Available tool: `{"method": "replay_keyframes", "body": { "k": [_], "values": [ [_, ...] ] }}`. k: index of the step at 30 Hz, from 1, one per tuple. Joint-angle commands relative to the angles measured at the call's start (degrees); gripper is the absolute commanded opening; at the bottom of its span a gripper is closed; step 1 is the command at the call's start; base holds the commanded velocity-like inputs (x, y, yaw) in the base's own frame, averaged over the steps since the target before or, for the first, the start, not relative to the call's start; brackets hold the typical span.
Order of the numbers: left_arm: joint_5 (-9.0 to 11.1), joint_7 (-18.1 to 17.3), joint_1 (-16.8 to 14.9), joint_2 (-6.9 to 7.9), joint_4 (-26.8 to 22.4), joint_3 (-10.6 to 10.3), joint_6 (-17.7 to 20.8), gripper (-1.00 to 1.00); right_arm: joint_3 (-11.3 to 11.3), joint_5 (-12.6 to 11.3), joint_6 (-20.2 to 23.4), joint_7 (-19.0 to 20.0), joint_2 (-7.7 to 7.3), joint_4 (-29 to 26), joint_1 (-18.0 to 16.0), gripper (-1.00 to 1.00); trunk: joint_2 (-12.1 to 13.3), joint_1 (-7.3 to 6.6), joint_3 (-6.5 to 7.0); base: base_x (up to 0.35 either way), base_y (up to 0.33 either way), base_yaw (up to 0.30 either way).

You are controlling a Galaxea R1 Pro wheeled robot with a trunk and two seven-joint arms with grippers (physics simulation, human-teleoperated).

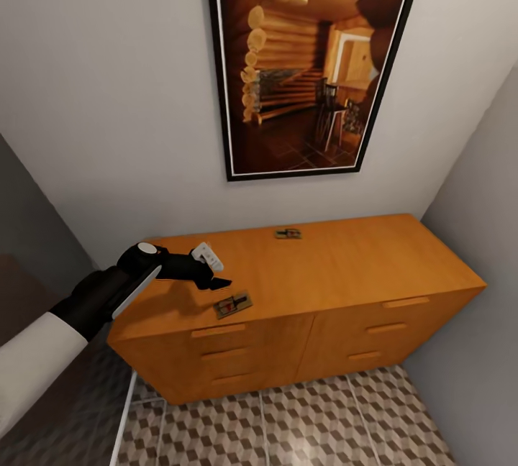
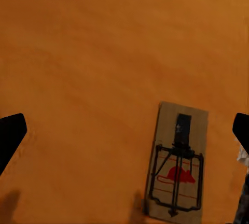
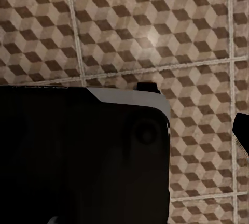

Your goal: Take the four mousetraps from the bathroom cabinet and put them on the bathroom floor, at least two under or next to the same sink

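I find no words, brand names or numbers I can read anywhere. The one sign is on the mousetrap (image 2: 177, 168) lying on the cabinet (image 2: 104, 53) between my left fingers (image 2: 10, 136) — a red mouse shape printed on its board, under the wire. The dark tab above it carries a small pale mark, too blurred to make out. From my head camera, that trap (image 1: 234, 303) shows only a red spot, and the far trap (image 1: 288, 234) — too small to tell any marking.
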Motion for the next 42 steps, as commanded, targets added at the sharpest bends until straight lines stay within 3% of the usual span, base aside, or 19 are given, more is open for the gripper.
{"method": "replay_keyframes", "body": {
  "k": [1, 8, 12, 13, 18, 42],
  "values": [
    [0.4, 0.1, -0.1, 0.05, 0.0, -0.1, 0.4, 1.00, 0.5, -0.5, -0.2, -0.1, 0.02, 0.0, 0.0, 1.00, -0.1, 0.06, -0.10, 0.311, 0.000, 0.000],
    [0.4, 0.1, -0.1, 0.04, 0.7, -1.2, 0.4, 1.00, 0.5, -0.5, -0.2, -0.1, 0.02, 0.1, 0.0, 1.00, -0.1, 0.06, -0.10, 0.221, 0.000, 0.000],
    [0.4, 0.2, -0.1, 0.04, 0.8, -4.0, 0.4, 1.00, 0.5, -0.5, -0.2, -0.1, 0.02, 0.1, 0.0, 1.00, -0.1, 0.06, -0.10, 0.063, 0.000, 0.000],
    [0.4, 0.2, -0.1, 0.04, 0.9, -5.5, 0.4, 1.00, 0.5, -0.5, -0.2, -0.1, 0.02, 0.1, 0.0, 1.00, -0.1, 0.06, -0.10, 0.028, 0.000, 0.000],
    [0.4, 0.3, -0.1, 0.05, 1.6, -7.8, 0.3, 1.00, 0.5, -0.6, -0.2, -0.1, 0.02, 0.1, 0.0, 1.00, -0.1, 0.06, -0.10, 0.015, 0.000, 0.000],
    [0.5, 0.1, -0.1, 0.03, 3.0, -8.9, 0.3, 1.00, 0.5, -0.5, -0.1, -0.1, 0.02, 0.1, 0.0, 1.00, -0.1, 0.06, -0.10, 0.001, 0.000, 0.000]
  ]
}}
